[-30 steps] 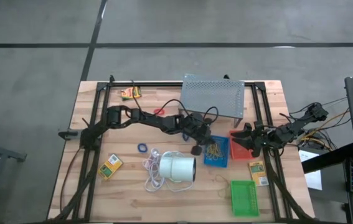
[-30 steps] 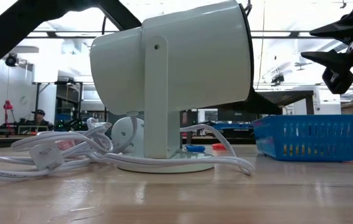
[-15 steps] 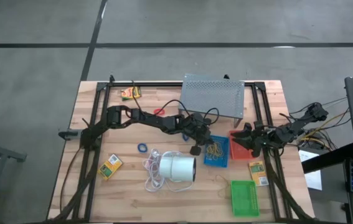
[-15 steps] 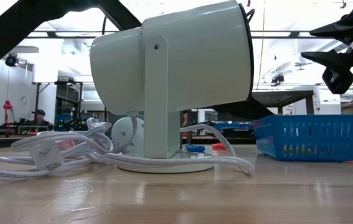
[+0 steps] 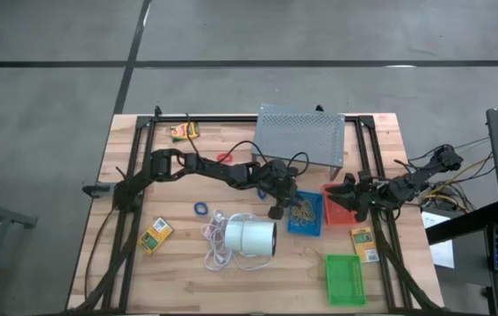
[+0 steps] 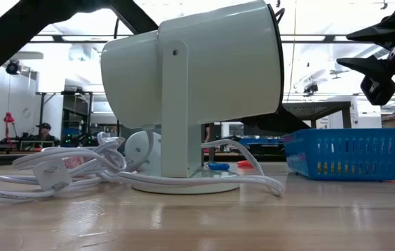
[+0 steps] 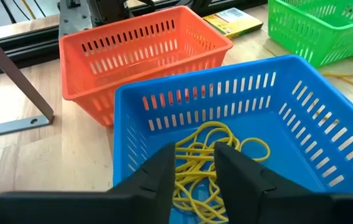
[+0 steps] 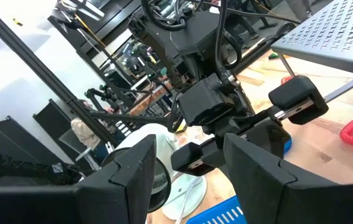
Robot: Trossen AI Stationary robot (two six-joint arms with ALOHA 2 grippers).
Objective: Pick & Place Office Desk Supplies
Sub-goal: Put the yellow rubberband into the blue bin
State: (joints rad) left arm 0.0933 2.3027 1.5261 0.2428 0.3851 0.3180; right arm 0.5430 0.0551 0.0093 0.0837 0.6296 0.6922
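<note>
Starting at the left of the table (image 5: 117,175), we see a yellow-orange printed box (image 5: 155,234) near the front left corner and another box (image 5: 184,132) at the far edge. A red loop (image 5: 223,158) lies beside the left arm's reach, and a blue loop (image 5: 200,209) sits just left of the white cylinder lamp (image 5: 250,235) with its tangled white cord (image 5: 216,237).

Moving right, the left gripper (image 7: 193,163) hangs over the far-left rim of the blue tray (image 7: 325,155). Its fingers stand parted with nothing between them, and the yellow rubber bands (image 7: 216,155) lie loose on the tray floor directly below, so we judge this a drop-off: the arm is placed above the tray so the bands fall inside.

Behind stands the grey perforated stand (image 5: 300,136). Right of the blue tray sits the red tray (image 5: 340,204), apparently empty, with the right gripper (image 8: 187,163) waiting above it, jaws spread wide and holding nothing. Further right and nearer lie a third printed box (image 5: 364,242) and the green tray (image 5: 346,279), with a stray rubber band (image 5: 317,255) just left of it.
</note>
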